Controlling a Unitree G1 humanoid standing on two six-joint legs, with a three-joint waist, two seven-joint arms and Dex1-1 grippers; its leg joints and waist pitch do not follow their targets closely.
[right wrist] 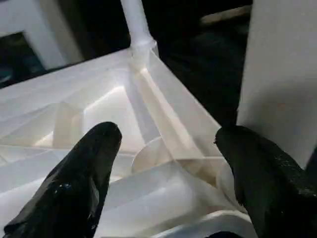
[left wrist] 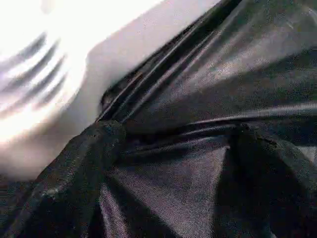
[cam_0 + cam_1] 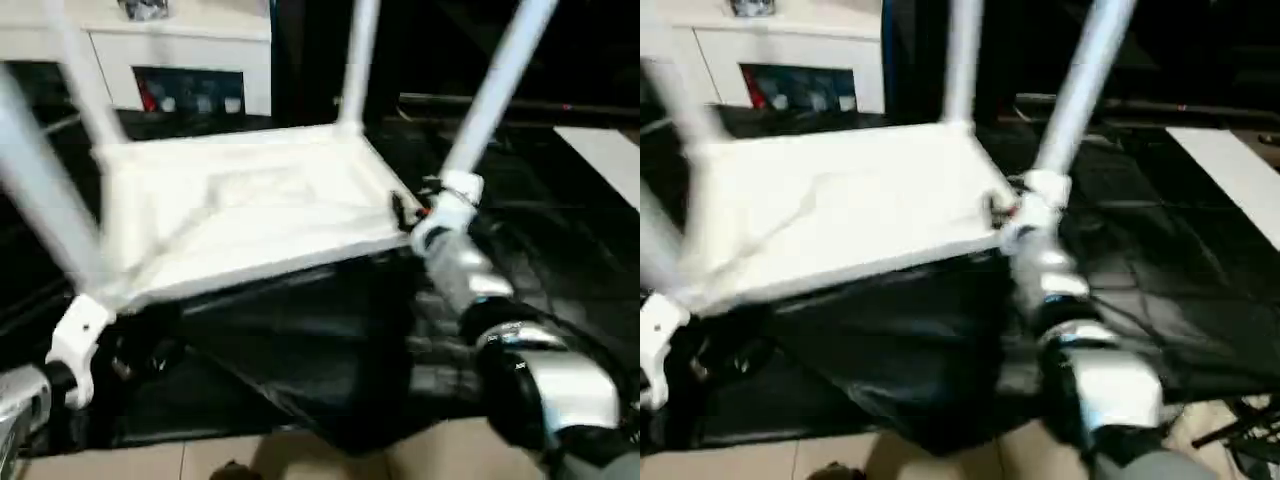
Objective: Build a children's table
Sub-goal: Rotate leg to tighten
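Note:
The children's table stands upside down on a black cloth, its white top [image 3: 240, 210] with the ribbed underside facing up. Tapered white legs rise from the corners: the near right leg [image 3: 500, 85], the far right leg [image 3: 358, 60] and the near left leg [image 3: 40, 200]. My right gripper [image 1: 168, 134] is open at the near right corner, with its fingers [image 1: 94, 163] to either side of the corner socket [image 1: 153, 153] and the leg base beside them. My left gripper [image 2: 176, 134] is open low at the near left corner, over the cloth beside the top's edge [image 2: 124, 54].
The black cloth [image 3: 300, 350] covers the work table under the children's table and lies in folds at the front. Pale floor tiles [image 3: 200, 460] show at the near edge. A white cabinet [image 3: 180, 50] stands behind the table. A flat white panel [image 3: 610, 160] lies at the far right.

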